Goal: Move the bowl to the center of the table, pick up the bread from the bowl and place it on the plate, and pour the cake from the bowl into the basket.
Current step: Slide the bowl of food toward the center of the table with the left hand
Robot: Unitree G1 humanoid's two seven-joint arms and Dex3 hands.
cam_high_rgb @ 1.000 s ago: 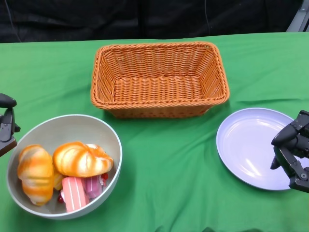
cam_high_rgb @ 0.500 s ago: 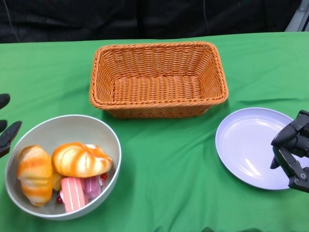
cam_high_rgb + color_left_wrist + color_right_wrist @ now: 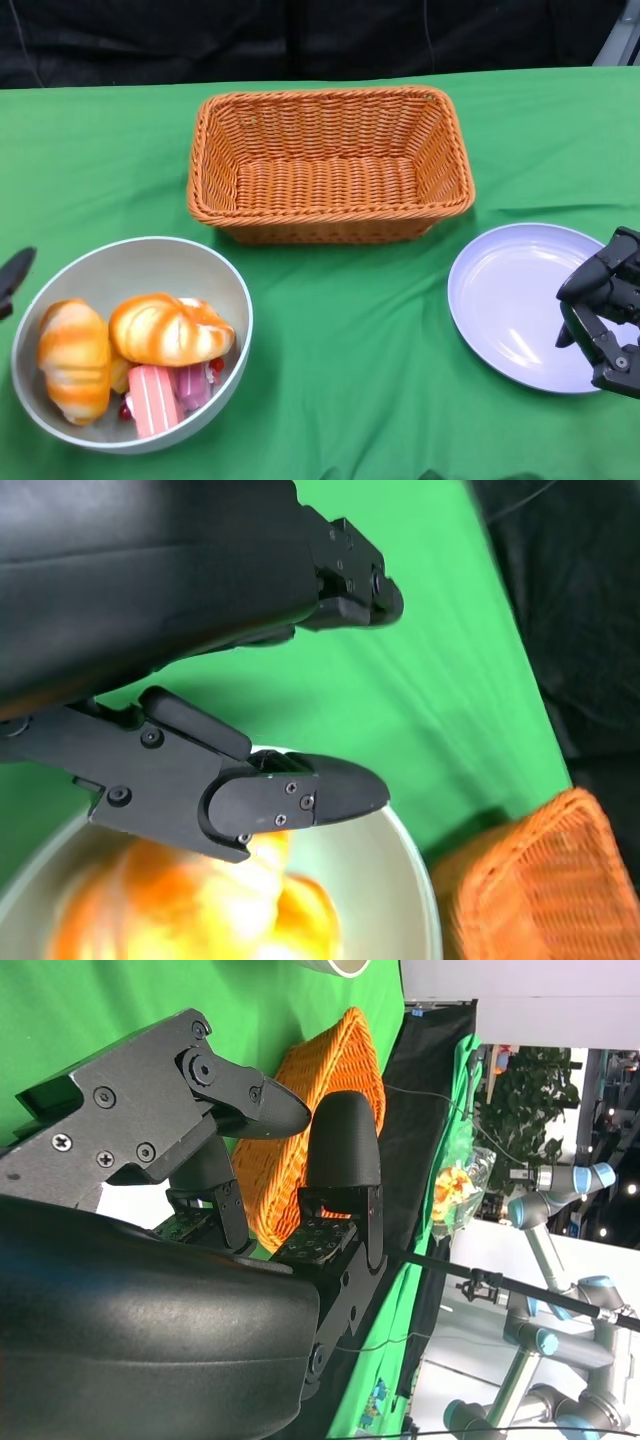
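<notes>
Take the basket (image 3: pixel 330 165) as your landmark: it sits at the far middle of the green table (image 3: pixel 350 330), and you can see nothing lying inside it. Your bowl (image 3: pixel 215 275) is nearer you than the basket and off toward your left side, not yet at the table's middle. In it you have two bread rolls (image 3: pixel 170 328) side by side, with the pink striped cake (image 3: pixel 153 400) tucked against the near wall beneath them. The plate (image 3: pixel 515 305) lies nearer you than the basket and toward your right, and it is bare.

Your left hand (image 3: pixel 12 275) shows only as a dark tip just beside the bowl's outer rim; in the left wrist view its fingers (image 3: pixel 290 800) are spread apart above the rim (image 3: pixel 415 865), grasping nothing. Your right hand (image 3: pixel 603 320) hangs over the plate's outer edge with its fingers (image 3: pixel 340 1160) closed together, holding nothing.
</notes>
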